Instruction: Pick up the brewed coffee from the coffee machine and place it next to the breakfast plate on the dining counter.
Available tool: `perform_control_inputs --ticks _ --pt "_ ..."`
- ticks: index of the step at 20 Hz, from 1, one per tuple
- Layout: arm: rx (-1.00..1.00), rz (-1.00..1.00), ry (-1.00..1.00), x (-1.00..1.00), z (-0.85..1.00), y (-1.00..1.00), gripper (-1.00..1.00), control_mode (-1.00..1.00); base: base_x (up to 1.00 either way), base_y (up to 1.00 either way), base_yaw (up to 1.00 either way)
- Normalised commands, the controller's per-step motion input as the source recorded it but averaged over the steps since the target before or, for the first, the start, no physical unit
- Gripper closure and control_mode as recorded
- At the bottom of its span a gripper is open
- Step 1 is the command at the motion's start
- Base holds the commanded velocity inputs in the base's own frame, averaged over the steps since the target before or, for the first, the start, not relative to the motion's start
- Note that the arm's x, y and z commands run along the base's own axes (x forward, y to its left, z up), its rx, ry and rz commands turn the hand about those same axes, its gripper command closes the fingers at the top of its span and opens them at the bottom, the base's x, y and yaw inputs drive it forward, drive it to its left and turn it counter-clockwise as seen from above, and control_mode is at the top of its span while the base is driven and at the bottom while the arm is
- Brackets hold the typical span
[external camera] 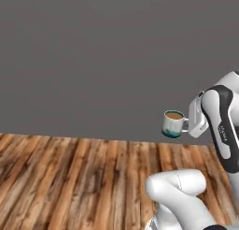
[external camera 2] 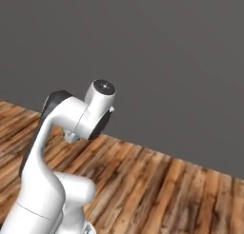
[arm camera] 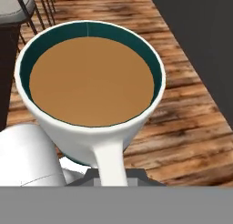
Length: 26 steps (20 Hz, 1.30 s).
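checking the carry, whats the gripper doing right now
gripper: shut on the mug of coffee, holding it by the handle, up off the wood floor

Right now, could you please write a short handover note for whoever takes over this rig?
Gripper: shut on the mug's handle, held in the air.
Brewed coffee: upright, full of brown liquid, carried above the wood plank floor in front of a grey wall.
Done: mug picked up.
Left: carry it to the dining counter and set it next to the breakfast plate.
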Motion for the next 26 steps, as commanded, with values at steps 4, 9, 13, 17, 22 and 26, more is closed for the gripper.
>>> perform_control_inputs --ticks 4,9,13,17,22,26 --pt "0.00 0.00 0.00 0.00 0.00 0.00 1.00 1.00 0.91 0.27 0.47" --pt "0.00 0.00 0.00 0.00 0.00 0.00 1.00 1.00 0.75 0.21 0.53" --pt "0.00 0.00 0.00 0.00 0.00 0.00 1.00 1.00 0.71 0.20 0.55" --pt "0.00 0.00 0.00 0.00 0.00 0.00 1.00 1.00 0.66 0.19 0.56" --pt "0.00 0.00 0.00 0.00 0.00 0.00 1.00 1.00 0.64 0.11 0.62" --pt "0.00 0.00 0.00 0.00 0.00 0.00 1.00 1.00 0.64 0.01 0.67"
